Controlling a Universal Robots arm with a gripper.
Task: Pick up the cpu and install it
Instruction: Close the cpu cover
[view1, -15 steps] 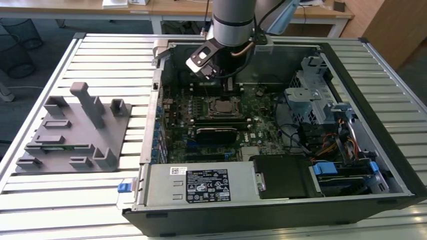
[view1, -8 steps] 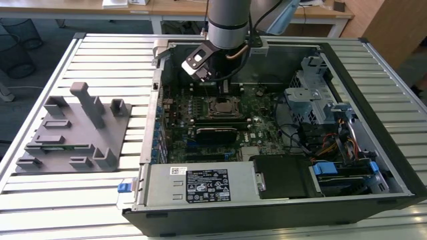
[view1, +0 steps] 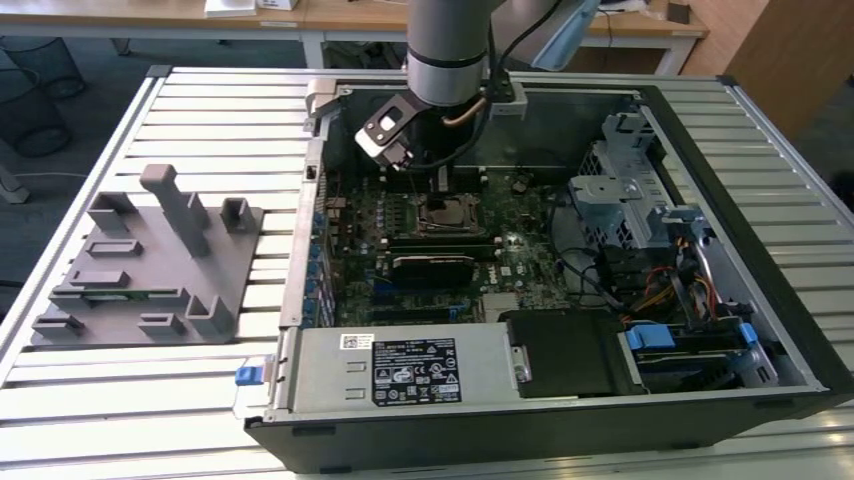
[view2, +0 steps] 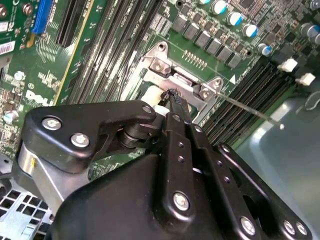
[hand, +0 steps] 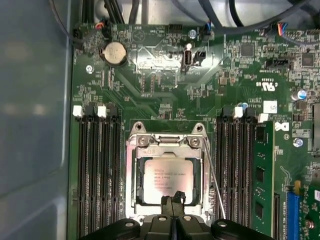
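The cpu (hand: 165, 181) lies flat in its socket (hand: 132, 167) on the green board (hand: 150, 95) inside the open computer case (view1: 534, 432). The jaws are pressed together, tips at the cpu's edge.

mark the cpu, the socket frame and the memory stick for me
cpu (hand: 167, 180): first wrist view, middle of its silver top.
socket frame (hand: 167, 140): first wrist view, metal bar between its two screws.
memory stick (hand: 263, 192): first wrist view, green board face.
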